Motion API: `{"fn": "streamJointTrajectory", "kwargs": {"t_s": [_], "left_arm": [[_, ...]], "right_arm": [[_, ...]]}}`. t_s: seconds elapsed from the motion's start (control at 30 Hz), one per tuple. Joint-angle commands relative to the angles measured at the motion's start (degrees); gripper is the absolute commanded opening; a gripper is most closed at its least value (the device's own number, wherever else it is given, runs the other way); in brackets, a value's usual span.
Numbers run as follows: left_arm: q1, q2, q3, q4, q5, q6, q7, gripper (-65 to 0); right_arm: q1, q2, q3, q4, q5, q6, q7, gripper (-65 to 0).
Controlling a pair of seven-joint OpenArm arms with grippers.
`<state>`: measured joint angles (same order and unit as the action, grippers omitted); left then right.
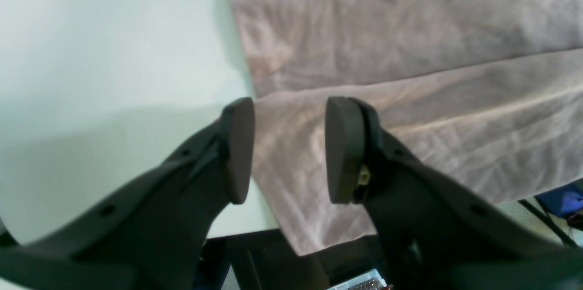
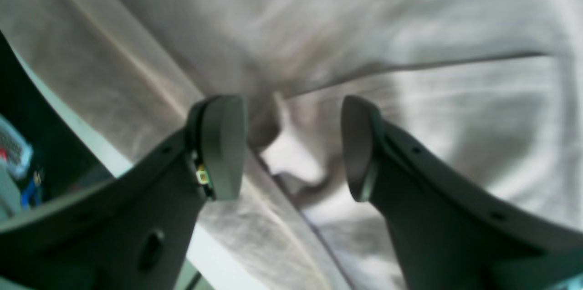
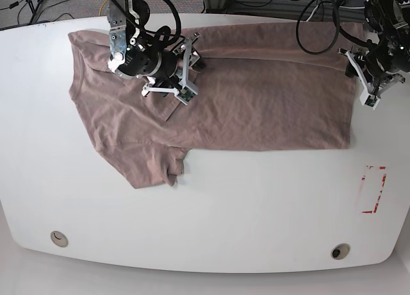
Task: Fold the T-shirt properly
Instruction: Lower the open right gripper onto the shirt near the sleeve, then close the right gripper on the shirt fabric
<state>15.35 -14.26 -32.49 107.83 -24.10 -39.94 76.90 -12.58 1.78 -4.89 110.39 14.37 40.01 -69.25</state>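
The T-shirt [image 3: 243, 96] lies spread on the white bench [image 3: 211, 211], its far long edge already turned over toward the middle as a band along the top. The near sleeve [image 3: 150, 163] pokes out toward the front, not yet tucked. It looks as though one lengthwise fold is in, and the arms sit at opposite ends of that band to tidy it or take the next fold.

The right tool [image 3: 182, 77], on the left of the overhead view, hangs over the cloth near the collar end. Its fingers are spread, with nothing between them. The left tool [image 3: 365, 77] sits by the hem corner at the far right, also spread and empty, just off the shirt's edge.

The left wrist view gives what the overhead cannot: the fingers [image 1: 239, 149] straddle the folded flap's corner, bare bench to one side, and the doubled layer's edge crosses the T-shirt [image 1: 410, 53] clearly. The right wrist view is blurred. It shows creased cloth and a pale raised fold under the right tool [image 2: 294, 149], so I cannot tell what lies beneath. Only the overhead shows the whole shape and the stray sleeve.
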Motion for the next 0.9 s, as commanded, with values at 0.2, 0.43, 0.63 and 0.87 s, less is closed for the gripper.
{"fn": "streamJointTrajectory", "kwargs": {"t_s": [0.2,0.43,0.63,0.87], "left_arm": [[-0.45,-0.82,-0.26,0.78,-0.21,-0.06,-0.46,-40.8],[-0.45,-0.82,-0.43,0.78,-0.21,-0.06,-0.46,-40.8],[-0.45,-0.82,-0.43,0.78,-0.21,-0.06,-0.46,-40.8],[-0.45,-0.82,-0.34,0.78,-0.21,-0.06,-0.46,-40.8]], "right_arm": [[0.67,-0.07,-0.61,-1.95,-2.81,-0.01,5.03,-33.1],[0.75,0.99,-0.52,-3.97,-3.07,-0.01,6.88,-48.7],[0.75,1.52,-0.52,-4.85,-3.07,-0.01,7.76,-61.5],[0.49,1.52,-0.52,-1.86,-2.63,-0.01,7.76,-61.7]]}}
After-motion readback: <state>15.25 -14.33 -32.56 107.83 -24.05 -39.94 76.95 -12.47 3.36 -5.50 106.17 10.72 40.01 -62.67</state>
